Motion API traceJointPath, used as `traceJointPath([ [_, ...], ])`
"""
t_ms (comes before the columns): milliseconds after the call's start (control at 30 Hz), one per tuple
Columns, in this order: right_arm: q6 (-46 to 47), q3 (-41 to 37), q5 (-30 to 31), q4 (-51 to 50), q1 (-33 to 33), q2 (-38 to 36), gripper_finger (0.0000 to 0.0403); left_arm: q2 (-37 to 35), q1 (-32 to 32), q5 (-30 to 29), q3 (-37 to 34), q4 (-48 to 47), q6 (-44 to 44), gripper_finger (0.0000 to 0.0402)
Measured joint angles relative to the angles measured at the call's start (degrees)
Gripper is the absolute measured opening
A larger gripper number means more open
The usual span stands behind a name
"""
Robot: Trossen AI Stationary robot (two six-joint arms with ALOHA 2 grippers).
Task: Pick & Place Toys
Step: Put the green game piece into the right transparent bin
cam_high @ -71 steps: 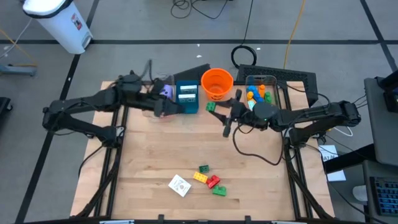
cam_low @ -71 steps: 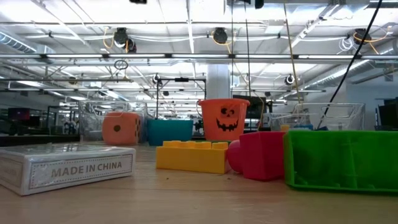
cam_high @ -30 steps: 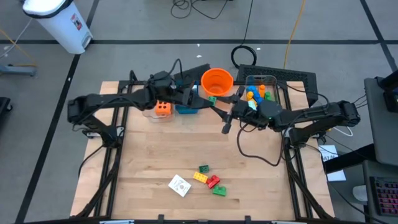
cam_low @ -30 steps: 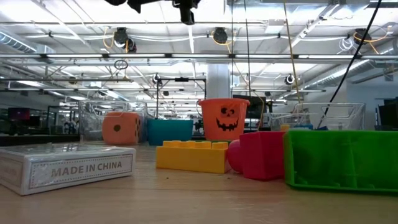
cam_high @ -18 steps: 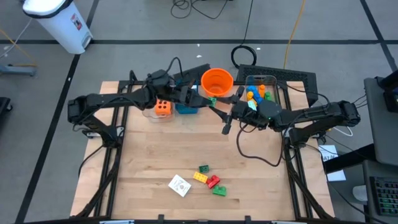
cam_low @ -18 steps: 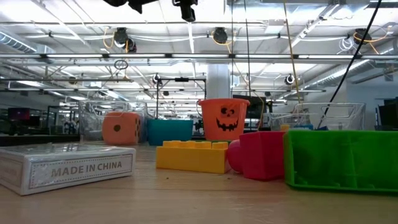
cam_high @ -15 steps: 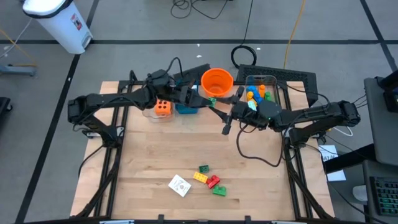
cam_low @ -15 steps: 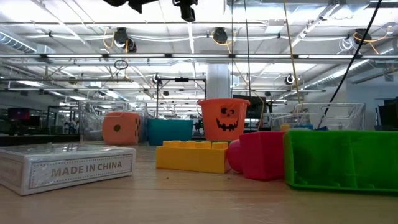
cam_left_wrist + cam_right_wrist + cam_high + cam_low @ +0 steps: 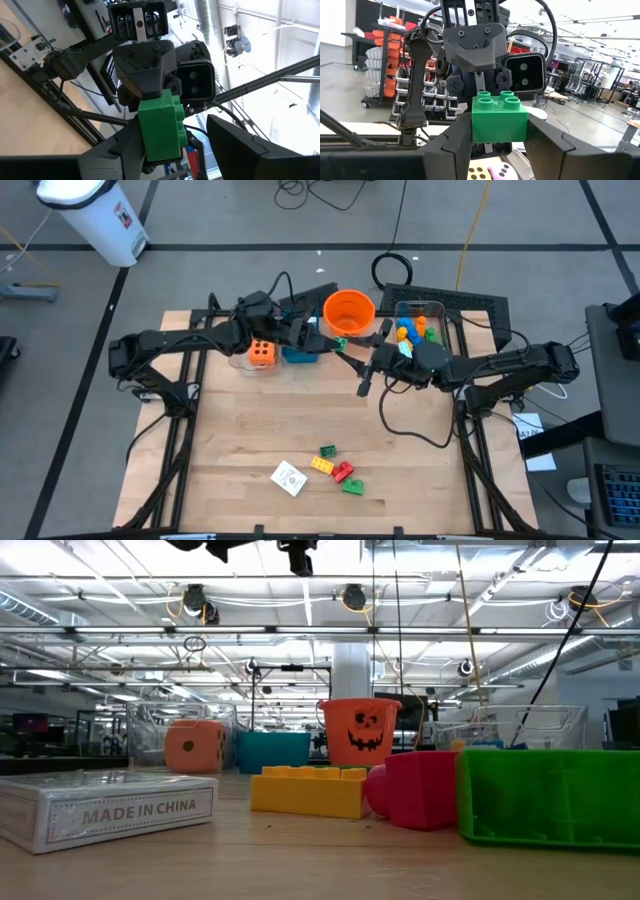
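A green brick [image 9: 340,343] hangs in the air just in front of the orange bucket [image 9: 349,312], with my right gripper [image 9: 500,135] shut on it. My left gripper [image 9: 174,122] faces it from the table's left, open. One finger stands on each side of the same brick [image 9: 159,125], with a gap showing on the stud side. More bricks [image 9: 336,470] and a white card pack [image 9: 288,478] lie near the table's front edge. An orange die [image 9: 262,352] sits in a clear bin. My right gripper pinches the brick's two opposite side walls [image 9: 476,131] between its two fingers [image 9: 452,147]. The fingers come in about level from the table's right. The brick is lifted clear of the table with its studs up. My left gripper: one finger [image 9: 125,147] lies close along the brick's underside; I cannot tell whether it touches.
A teal box [image 9: 300,352] stands between the bin with the die and the bucket. At the far right a clear bin [image 9: 415,330] holds several bricks. Bare wood [image 9: 300,410] lies between the arms and the toys at the front.
Both arms have kept still over the last second, with the brick between them. Before that, my left gripper was high over the teal box and went toward the table's right, to the green brick.
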Motion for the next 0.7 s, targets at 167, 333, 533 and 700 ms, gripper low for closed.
traceJointPath([
  [167, 0.0, 0.0, -0.03, 0.05, 0.0, 0.0, 0.0153, -0.01, 0.29, 0.15, 0.0, -0.07, 0.12, 0.0186],
  [333, -1.04, 0.0, -0.07, 0.26, -0.02, 0.0, 0.0145, -0.01, 0.98, 1.25, 0.0, -0.13, 0.12, 0.0134],
  [533, -1.27, 0.0, -0.07, 0.09, -0.02, -0.02, 0.0155, -0.01, 1.2, 1.3, 0.0, -0.25, -0.13, 0.0108],
  [700, -1.01, -0.12, 0.2, -0.37, -0.02, -0.34, 0.016, -0.16, 1.27, 1.49, 0.0, -0.22, 2.0, 0.0126],
])
